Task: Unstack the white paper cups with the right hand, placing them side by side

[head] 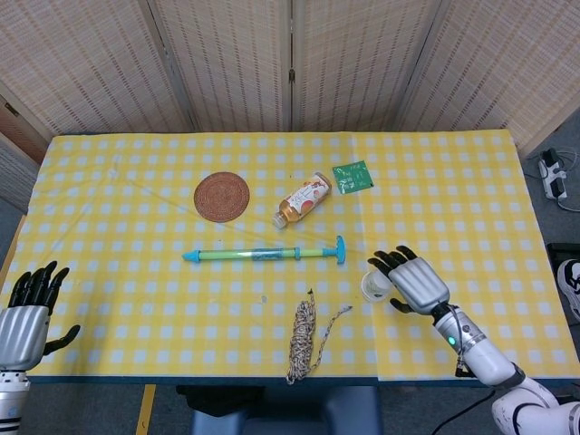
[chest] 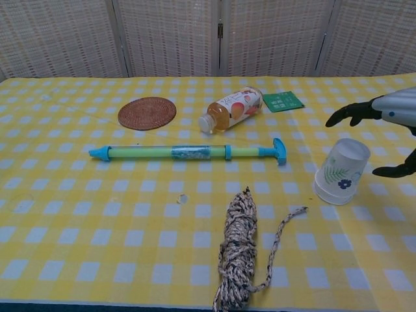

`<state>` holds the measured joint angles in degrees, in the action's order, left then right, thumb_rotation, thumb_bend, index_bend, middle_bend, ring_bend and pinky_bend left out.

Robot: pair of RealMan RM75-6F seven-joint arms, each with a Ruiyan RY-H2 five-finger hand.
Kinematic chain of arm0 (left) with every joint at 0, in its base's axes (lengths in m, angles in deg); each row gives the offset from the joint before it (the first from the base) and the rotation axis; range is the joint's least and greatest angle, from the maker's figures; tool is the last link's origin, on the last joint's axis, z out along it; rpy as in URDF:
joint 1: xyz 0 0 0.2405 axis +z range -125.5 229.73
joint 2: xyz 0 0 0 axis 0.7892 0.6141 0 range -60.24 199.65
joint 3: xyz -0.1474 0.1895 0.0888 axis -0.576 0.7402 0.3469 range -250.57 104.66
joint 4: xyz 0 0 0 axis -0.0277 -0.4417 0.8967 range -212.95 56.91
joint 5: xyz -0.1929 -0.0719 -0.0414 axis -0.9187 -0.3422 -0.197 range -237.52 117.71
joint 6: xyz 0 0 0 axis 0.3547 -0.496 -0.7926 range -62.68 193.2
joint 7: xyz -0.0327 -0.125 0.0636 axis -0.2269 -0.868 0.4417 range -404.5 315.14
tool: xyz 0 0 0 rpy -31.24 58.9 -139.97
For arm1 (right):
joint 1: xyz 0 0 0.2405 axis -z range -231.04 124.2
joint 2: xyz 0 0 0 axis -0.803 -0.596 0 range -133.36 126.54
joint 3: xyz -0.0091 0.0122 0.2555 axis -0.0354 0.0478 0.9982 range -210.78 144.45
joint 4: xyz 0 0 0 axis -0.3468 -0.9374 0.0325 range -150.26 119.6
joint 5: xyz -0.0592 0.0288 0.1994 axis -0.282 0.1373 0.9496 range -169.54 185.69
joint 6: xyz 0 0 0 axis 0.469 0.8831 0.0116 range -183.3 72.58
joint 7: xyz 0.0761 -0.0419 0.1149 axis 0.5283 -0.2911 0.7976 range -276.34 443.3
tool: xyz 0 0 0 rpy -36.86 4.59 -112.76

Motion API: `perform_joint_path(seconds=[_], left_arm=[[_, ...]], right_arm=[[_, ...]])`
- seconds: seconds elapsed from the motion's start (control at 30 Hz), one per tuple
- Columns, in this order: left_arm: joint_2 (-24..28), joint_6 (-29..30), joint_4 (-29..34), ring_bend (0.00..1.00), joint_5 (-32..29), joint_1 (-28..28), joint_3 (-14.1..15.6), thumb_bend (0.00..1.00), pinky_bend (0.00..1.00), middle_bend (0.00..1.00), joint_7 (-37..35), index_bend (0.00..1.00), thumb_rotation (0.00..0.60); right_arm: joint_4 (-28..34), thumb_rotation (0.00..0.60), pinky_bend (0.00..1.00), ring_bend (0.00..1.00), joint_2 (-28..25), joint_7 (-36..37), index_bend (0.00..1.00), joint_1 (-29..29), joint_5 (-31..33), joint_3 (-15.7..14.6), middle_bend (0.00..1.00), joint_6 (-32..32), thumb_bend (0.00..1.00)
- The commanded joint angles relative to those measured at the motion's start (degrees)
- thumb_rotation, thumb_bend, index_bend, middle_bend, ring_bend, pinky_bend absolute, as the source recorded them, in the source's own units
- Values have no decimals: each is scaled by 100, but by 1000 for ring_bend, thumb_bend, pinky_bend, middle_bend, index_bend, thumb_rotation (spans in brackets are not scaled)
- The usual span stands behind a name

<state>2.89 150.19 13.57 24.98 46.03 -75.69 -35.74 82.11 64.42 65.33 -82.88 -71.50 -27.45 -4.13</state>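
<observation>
The white paper cups (chest: 340,171) stand stacked upside down on the yellow checked cloth, printed with a green and blue flower; in the head view the stack (head: 373,285) shows partly under the fingers. My right hand (head: 412,280) hovers just right of and above the stack, fingers spread and holding nothing; its dark fingertips (chest: 348,115) reach over the cups without a clear touch. My left hand (head: 27,308) rests open at the near left corner, far from the cups.
A green and blue pump tube (head: 265,254) lies across the middle. A coil of rope (head: 306,339) lies at the front edge. Further back are a woven coaster (head: 221,196), a lying drink bottle (head: 303,200) and a green packet (head: 352,176).
</observation>
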Motion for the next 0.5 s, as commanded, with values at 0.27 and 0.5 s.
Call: perform_joint_path(seconds=[0.27,0.5], left_arm=[[22,-59,38,13,-44,-1,20,250,77,0,32,29,600],[28,-78,40,13,-62,2,28,250,76,0,46,29,600]], right_arm=[[-73,600,131,192,71,-109,247,-191,361,-18,157,-167,425],[-138,600,131,190,117,-84,262,-276,480,-60,162,-182,451]])
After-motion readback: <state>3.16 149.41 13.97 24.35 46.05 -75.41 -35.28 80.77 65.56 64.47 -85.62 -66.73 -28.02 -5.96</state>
